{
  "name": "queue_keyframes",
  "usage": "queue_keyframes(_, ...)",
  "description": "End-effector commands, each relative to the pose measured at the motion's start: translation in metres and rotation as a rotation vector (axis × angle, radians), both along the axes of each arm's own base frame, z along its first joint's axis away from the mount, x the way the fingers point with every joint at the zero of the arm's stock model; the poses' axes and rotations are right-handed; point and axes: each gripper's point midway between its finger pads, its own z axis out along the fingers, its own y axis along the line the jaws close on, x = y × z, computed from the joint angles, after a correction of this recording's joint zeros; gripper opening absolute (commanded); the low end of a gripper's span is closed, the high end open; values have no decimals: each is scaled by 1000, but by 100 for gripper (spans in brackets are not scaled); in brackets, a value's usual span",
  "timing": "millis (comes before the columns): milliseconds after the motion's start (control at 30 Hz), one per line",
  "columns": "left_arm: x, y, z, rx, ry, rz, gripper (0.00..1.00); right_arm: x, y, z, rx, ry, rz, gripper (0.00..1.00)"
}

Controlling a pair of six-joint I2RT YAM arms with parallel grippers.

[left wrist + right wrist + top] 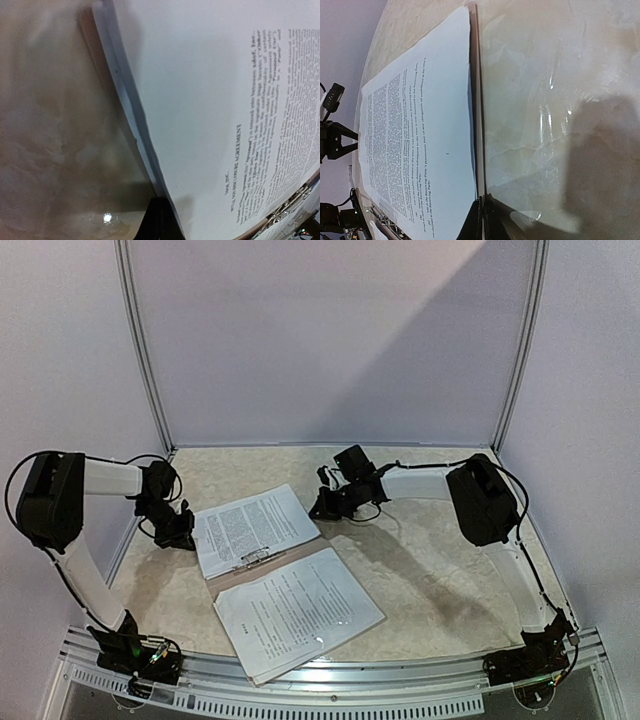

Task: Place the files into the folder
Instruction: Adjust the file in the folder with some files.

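The folder (pixel 232 578) is lying open; one stack of files (pixel 255 528) is resting beyond the metal clip (pixel 258 558), another (pixel 300 612) nearer than it. The right gripper (pixel 481 220) is looking pinched shut on the folder's brown edge, right of the clip; the left gripper (pixel 178 535) is sitting left of it, its state unclear. The sheets are likely light, floppy and slippery, so I'd be gripping cover and paper together at an edge. The table (pixel 440 570) right of the clip is giving open room.

Matt paper files (pixel 255 528), glossy marbled table (pixel 450 560)
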Motion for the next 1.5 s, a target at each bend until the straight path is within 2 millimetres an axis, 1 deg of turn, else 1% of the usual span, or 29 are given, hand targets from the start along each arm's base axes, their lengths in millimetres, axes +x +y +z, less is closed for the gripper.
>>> queue_keyframes(0, -33, -11, -13, -34, 84, -22, 0, -13, -10, -13, -72, 45, 1, 4)
queue_keyframes(67, -34, -14, -10, -39, 78, -31, 0, -14, -10, -15, -71, 53, 2, 4)
queue_keyframes(167, -34, -14, -8, -33, 79, -36, 0, -14, -10, -14, -70, 54, 4, 4)
queue_keyframes(300, -34, -10, -4, -12, 80, -33, 0, -12, -10, -9, -70, 41, 3, 4)
queue_keyframes(400, -26, -1, 7, 24, 62, -31, 0, -8, -15, -2, -77, 26, -5, 4)
queue_keyframes(467, -15, 9, 20, 36, 46, -5, 0, -4, -21, 2, -92, 12, -19, 5)
queue_keyframes(500, -2, 15, 33, 36, 14, 8, 0, -2, -24, 4, -102, 3, -27, 5)
queue_keyframes(600, 21, 26, 64, 34, -71, 13, 0, 5, -29, 21, -104, -38, -39, 5)
queue_keyframes(633, 32, 24, 75, 28, -117, -5, 0, 6, -29, 26, -100, -50, -35, 5)
queue_keyframes(667, 41, 19, 84, 12, -167, -31, 3, 6, -29, 29, -98, -56, -32, 5)
queue_keyframes(700, 51, 12, 90, -1, -214, -69, 8, 7, -28, 31, -94, -62, -28, 5)
queue_keyframes(733, 61, 5, 92, -6, -254, -129, 11, 7, -27, 34, -90, -66, -26, 5)
queue_keyframes(800, 76, -3, 84, 65, -270, -257, 17, 7, -27, 34, -88, -66, -26, 5)
queue_keyframes(867, 85, -7, 69, 81, -212, -333, 18, 5, -28, 32, -95, -57, -23, 5)
queue_keyframes(933, 95, -8, 62, 77, -167, -383, 18, 2, -29, 31, -103, -53, -17, 5)
queue_keyframes(1033, 127, -9, 63, 115, -202, -436, 19, 1, -31, 32, -104, -55, -11, 5)
queue_keyframes(1100, 154, -6, 69, 208, -245, -502, 19, 0, -31, 31, -104, -56, -6, 5)
queue_keyframes(1167, 168, 0, 60, 303, -222, -560, 20, -1, -31, 31, -103, -56, -2, 5)
queue_keyframes(1233, 170, 7, 44, 355, -161, -599, 19, -3, -31, 30, -101, -56, 1, 5)
queue_keyframes(1333, 160, 5, 20, 334, -81, -642, 16, -5, -33, 33, -101, -62, 6, 5)
queue_keyframes(1467, 147, -1, 4, 373, -45, -730, 15, -6, -34, 34, -109, -69, 13, 5)
